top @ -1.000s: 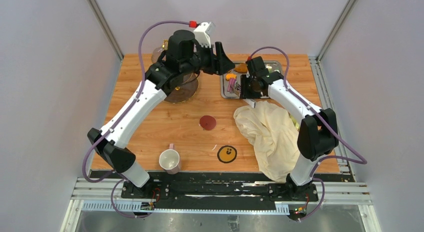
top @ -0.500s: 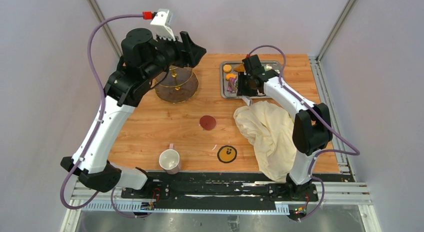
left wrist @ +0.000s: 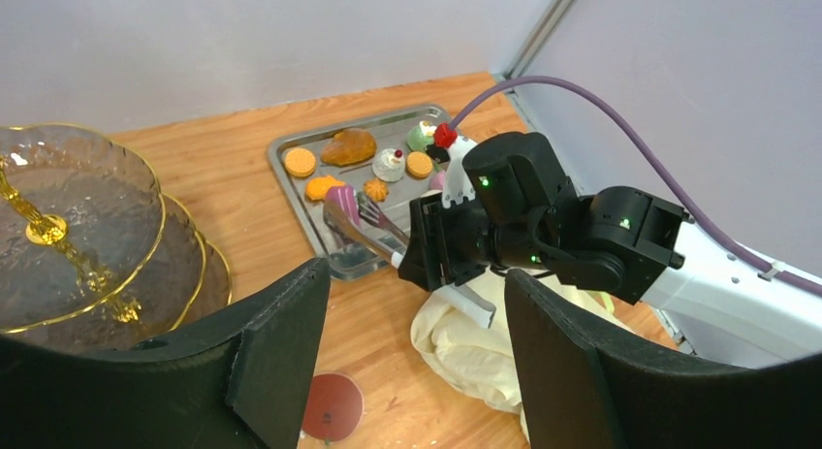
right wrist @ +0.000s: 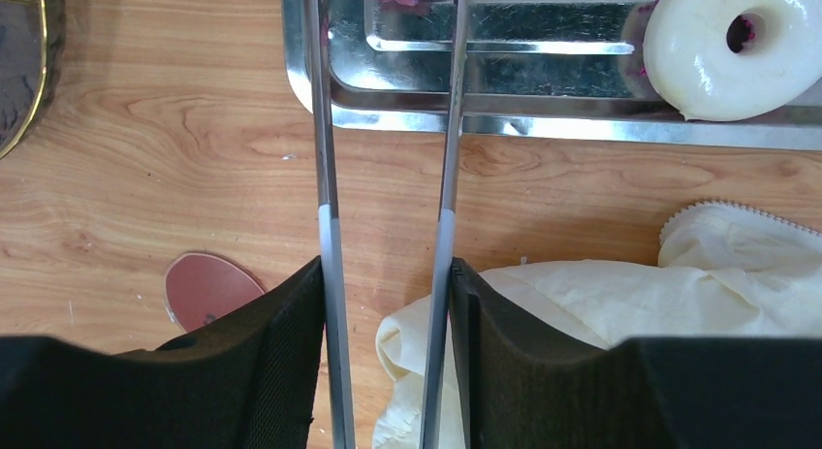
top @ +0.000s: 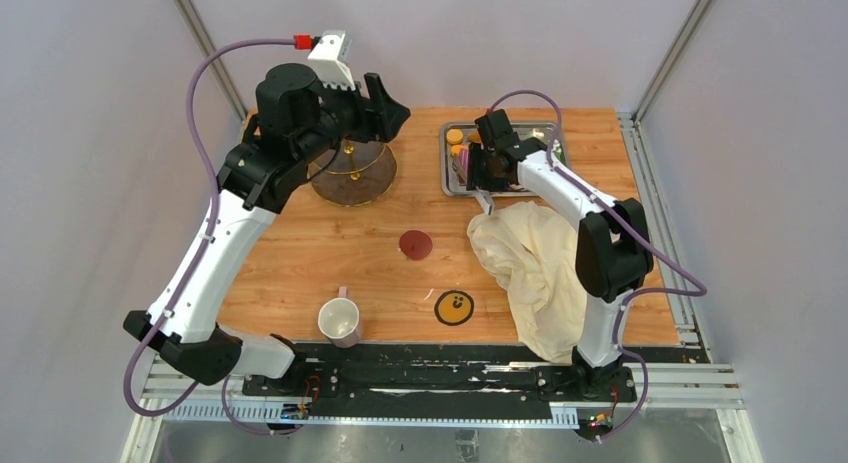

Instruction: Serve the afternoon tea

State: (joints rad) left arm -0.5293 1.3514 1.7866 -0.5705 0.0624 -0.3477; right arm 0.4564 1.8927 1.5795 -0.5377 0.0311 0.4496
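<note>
Ceramic comes first: one pale mug (top: 339,321) stands at the near edge, not yet served. Beyond it the cream cloth (top: 535,268) lies bunched beside the right gripper (right wrist: 386,270). Its fingers press steel tongs (right wrist: 320,129) between them, tips reaching into the steel tray (left wrist: 288,182), probably to lift food without crushing it. That tray holds orange macarons (left wrist: 300,162), small cakes (left wrist: 390,164) and a white donut (right wrist: 698,61). Left of it, the three-tier glass stand (top: 355,183) shows bare tiers. The left gripper (left wrist: 417,274) hovers above it, spread wide, holding nothing.
</note>
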